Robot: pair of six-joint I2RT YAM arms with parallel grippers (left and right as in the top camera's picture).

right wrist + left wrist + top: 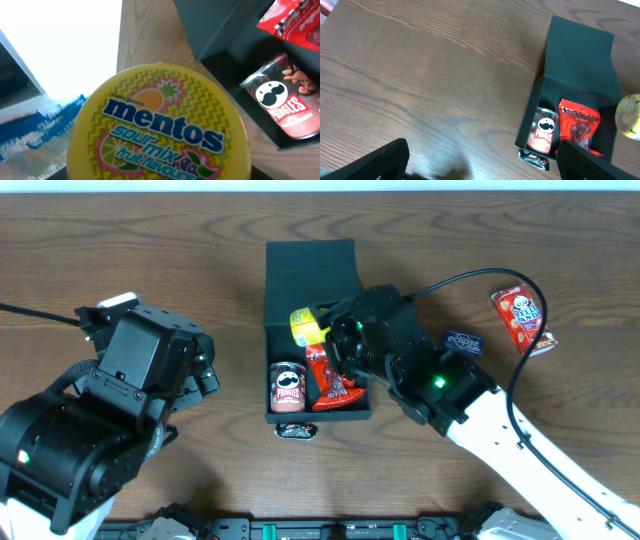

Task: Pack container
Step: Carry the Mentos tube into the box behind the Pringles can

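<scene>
Idling well left of the container (310, 275), the left fingers (205, 372) stand wide apart, holding nothing. Container sits on the table (150, 240) directly beneath the right fingers (330, 332), lid laid open on the far side, long axis running near to far. Right fingers clamped on a yellow Mentos tub (306, 326) over the bare far-left corner; Pringles can (288, 387) and red packet (332, 378) lie nearer than the fingers. Right arm's job: probably straight down, then release

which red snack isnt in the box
The red one at far right, out beyond the blue Eclipse pack; the Pringles can and the red pouch both lie inside the container.
</scene>
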